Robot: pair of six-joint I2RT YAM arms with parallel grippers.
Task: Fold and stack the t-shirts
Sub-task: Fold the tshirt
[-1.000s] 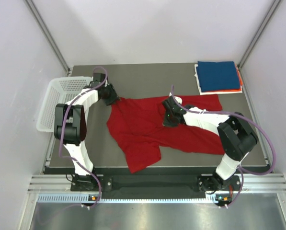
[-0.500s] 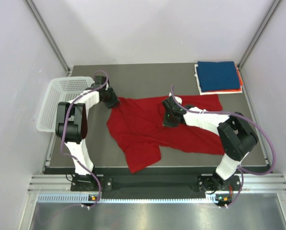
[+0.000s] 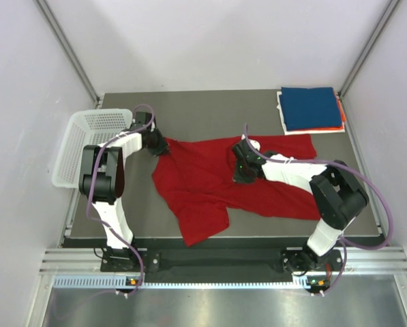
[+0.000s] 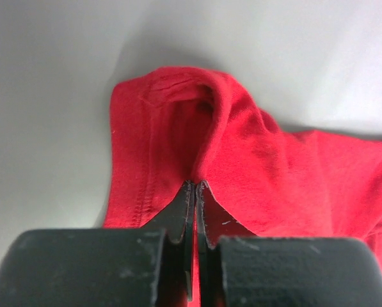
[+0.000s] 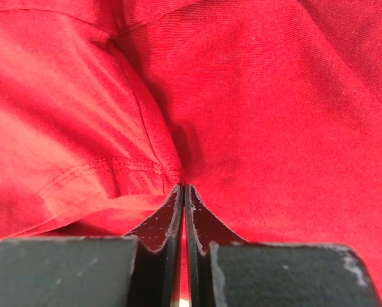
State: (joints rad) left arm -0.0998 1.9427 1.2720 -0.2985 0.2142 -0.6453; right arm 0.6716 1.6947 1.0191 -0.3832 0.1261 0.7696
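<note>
A large red t-shirt (image 3: 210,184) lies rumpled across the middle of the table. My left gripper (image 3: 161,147) is shut on its far left corner; in the left wrist view a pinched fold of the red t-shirt (image 4: 242,147) rises from my gripper (image 4: 196,185). My right gripper (image 3: 240,170) is shut on the cloth near the shirt's middle, where the red t-shirt (image 5: 274,115) bunches at a stitched hem against my gripper (image 5: 183,188). A folded dark blue t-shirt (image 3: 313,107) tops a stack at the far right corner, with orange (image 3: 341,117) and white (image 3: 285,126) edges under it.
A white mesh basket (image 3: 87,139) stands at the table's left edge, just beside the left arm. The dark table (image 3: 210,112) shows bare behind the shirt. Pale walls close in the sides and back.
My left gripper has shut on the red shirt's far left corner after moving down onto it. The right gripper has stayed shut on the cloth in place.
</note>
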